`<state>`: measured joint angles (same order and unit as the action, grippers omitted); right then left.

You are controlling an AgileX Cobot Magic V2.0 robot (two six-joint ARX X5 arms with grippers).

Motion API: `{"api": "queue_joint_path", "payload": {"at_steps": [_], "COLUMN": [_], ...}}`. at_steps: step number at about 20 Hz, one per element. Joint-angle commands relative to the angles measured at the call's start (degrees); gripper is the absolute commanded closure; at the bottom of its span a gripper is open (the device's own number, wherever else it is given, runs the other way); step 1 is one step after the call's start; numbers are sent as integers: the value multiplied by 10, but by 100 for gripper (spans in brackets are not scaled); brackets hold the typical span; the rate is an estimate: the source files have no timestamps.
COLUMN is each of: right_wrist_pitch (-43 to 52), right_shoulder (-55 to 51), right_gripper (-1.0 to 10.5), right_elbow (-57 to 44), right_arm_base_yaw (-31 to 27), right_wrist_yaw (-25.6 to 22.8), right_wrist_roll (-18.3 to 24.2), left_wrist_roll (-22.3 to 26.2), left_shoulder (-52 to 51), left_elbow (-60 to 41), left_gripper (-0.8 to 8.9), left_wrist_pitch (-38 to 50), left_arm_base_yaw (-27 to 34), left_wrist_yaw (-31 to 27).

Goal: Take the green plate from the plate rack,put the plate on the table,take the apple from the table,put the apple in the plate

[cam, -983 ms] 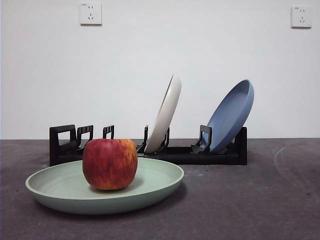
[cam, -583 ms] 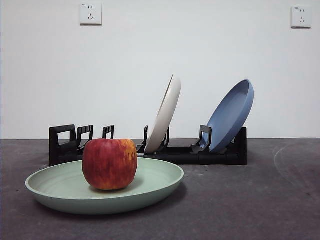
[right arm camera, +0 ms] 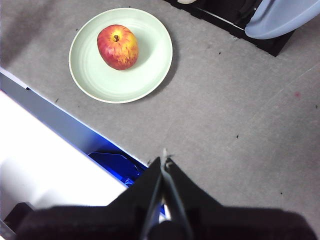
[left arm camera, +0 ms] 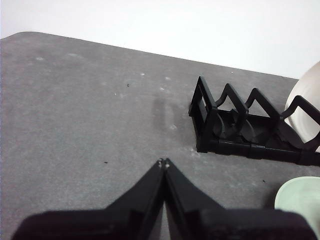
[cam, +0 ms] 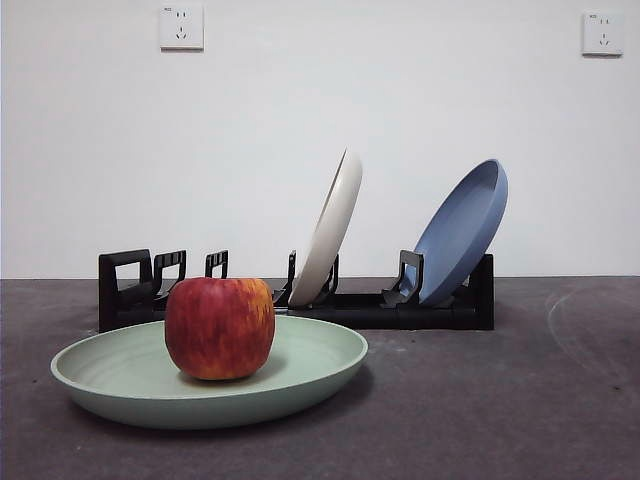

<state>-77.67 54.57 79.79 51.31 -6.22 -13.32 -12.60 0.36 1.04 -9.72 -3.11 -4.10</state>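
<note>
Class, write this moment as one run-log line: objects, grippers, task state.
apple: on green plate | plate: on table | left gripper: shut, empty | right gripper: shut, empty | task: looks complete

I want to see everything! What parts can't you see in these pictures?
- Apple: its back, front view; its underside, right wrist view.
- Blue plate: mostly cut off by the picture's edge, right wrist view.
- Plate rack: its middle is hidden behind the apple and green plate, front view.

Cream plate (cam: 330, 232), blue plate (cam: 460, 235), wall sockets (cam: 181, 27)
</note>
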Motion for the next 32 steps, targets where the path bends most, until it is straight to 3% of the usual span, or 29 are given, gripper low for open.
{"api": "queue_joint_path", "payload": {"at_steps": [1, 28, 32], "right_wrist_pitch": [-12, -12, 12], "right_shoulder": [0, 0, -1], "right_gripper": [946, 946, 946], "right_elbow": [-3, -3, -3], "right_arm_base_yaw": [0, 0, -8], "right_wrist_yaw": [-3, -3, -49], "right_wrist_roll": [-5, -3, 19], "left_wrist_roll": [8, 8, 8], "left_shoulder": [-1, 32, 37], "left_elbow": [-4, -4, -4], "left_gripper": [817, 817, 817], "left_wrist_pitch": [4, 4, 4], "left_arm_base_yaw": [2, 2, 2], "left_wrist_yaw": [0, 0, 0]}}
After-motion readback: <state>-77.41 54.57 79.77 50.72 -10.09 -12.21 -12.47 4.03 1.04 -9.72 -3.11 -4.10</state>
